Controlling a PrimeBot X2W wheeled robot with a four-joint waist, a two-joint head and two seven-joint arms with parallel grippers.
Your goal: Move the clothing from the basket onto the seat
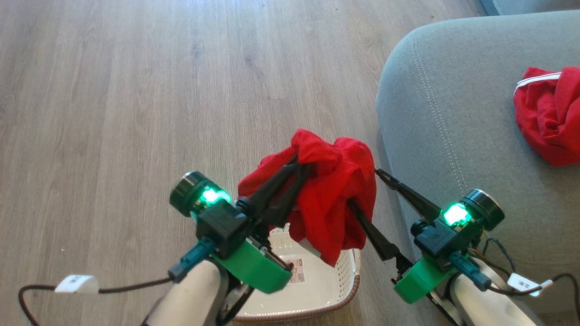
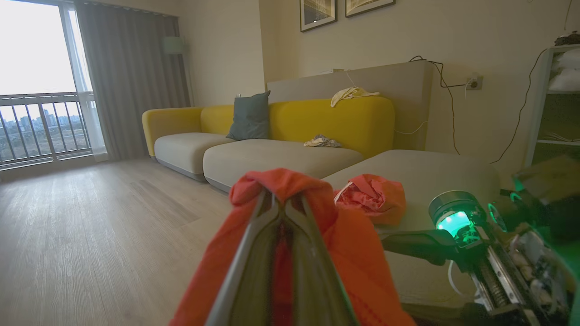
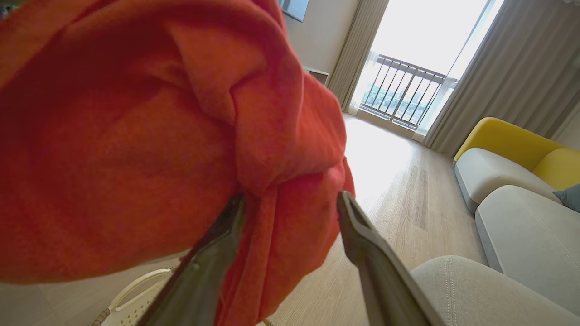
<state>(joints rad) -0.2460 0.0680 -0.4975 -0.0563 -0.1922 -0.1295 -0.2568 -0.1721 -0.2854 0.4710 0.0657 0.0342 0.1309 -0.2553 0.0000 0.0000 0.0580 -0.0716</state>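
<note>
The floor (image 1: 136, 90), pale wood, takes up the left and far part of the scene. The seat (image 1: 453, 117) stands at the right, its rounded far left corner well beyond the basket. The basket (image 1: 324, 290) sits on the floor at near centre, between the two arms, with a small label showing on its bare base.

A red garment (image 1: 335, 203) hangs bunched in the air over the basket's far right part, its lower end dangling above the basket's inside. A second garment (image 1: 550, 120), red with thin white trim, lies crumpled on the seat, well apart to the right.

The left tool (image 1: 302, 166) has its jaws closed, pinching the red garment at its upper left fold and carrying it. The right tool (image 1: 362, 186) has its jaws spread wide and grips nothing. Its left finger lies against the garment's right side, fabric droops between the fingers, and its right finger stands clear of the cloth.
</note>
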